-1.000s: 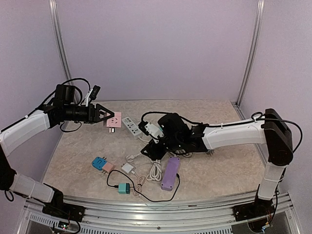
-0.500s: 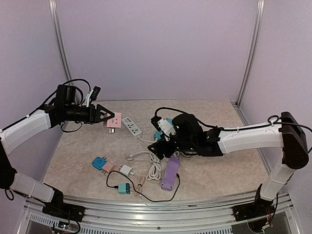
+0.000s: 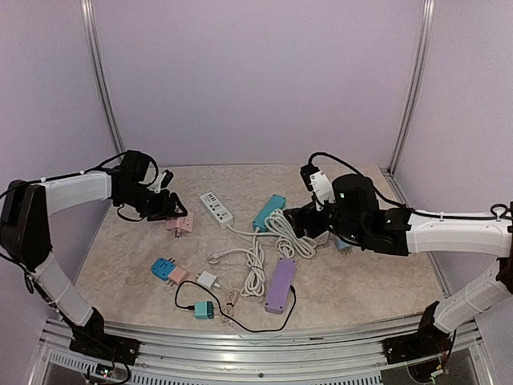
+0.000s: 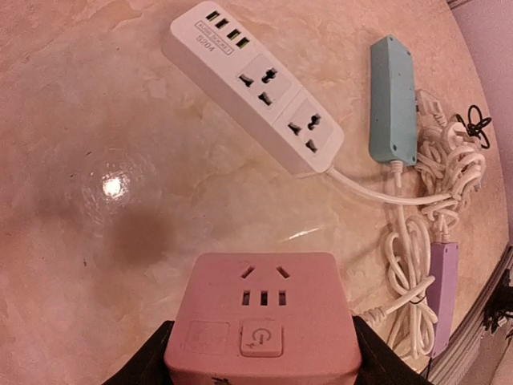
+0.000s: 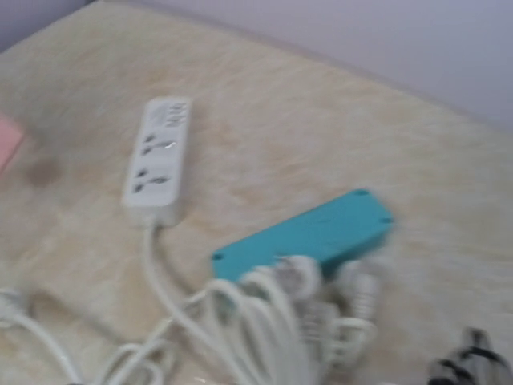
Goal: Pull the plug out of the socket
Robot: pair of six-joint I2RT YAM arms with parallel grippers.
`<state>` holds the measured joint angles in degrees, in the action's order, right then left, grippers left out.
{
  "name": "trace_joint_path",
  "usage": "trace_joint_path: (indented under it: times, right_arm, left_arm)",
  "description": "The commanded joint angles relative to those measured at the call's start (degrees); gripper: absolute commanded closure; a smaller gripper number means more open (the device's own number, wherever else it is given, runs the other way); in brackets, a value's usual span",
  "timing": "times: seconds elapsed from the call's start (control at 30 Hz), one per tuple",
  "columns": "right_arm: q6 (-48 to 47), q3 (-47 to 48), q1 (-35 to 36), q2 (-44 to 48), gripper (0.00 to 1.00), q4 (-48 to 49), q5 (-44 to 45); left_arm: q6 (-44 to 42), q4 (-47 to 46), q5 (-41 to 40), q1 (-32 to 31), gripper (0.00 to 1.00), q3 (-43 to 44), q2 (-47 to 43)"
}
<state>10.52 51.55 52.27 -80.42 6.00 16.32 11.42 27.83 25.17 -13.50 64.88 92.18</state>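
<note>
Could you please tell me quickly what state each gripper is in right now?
Left gripper: closed on the pink socket cube.
Right gripper: in view, and open.

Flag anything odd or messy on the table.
White cord is bunched in tangled loops at the teal power strip, mid-table. Pink socket cube is clamped in the left claw, nothing plugged into its visible face. No damage visible.
</note>
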Motion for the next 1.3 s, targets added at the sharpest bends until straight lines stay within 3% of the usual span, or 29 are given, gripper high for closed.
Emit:
trace_joint_path:
  times: [0.0,0.13,0.27,0.53,0.83,1.27]
  right_arm:
    - [0.25,-4.99,-1.74,7.57,0.06,-1.71,7.66]
    - [0.75,-7.91,-3.58,11.49,0.05,-1.29,8.19]
    - [1.56,-9.02,-3.98,13.10,0.05,-1.93,8.90]
    - [2.88,-10.45,-3.99,14.30,0.05,-2.05,8.84]
    - [3.02,-10.60,-3.95,14.16,0.04,-2.16,8.84]
    - [3.14,-10.81,-3.97,14.43,0.04,-2.79,9.07]
  left_arm:
    - [-2.20,3.94,-9.11,0.40,1.00,2.53,1.94]
    - [-1.92,5.87,-13.14,0.20,0.93,3.74,4.15]
    - [-2.17,6.89,-16.54,-0.16,0.80,4.18,5.40]
    - [-2.62,7.71,-16.71,-0.94,0.62,4.56,6.42]
    - [-2.72,7.15,-16.64,-1.31,0.33,3.82,5.31]
    - [-2.37,5.93,-16.94,-1.41,0.10,3.44,3.83]
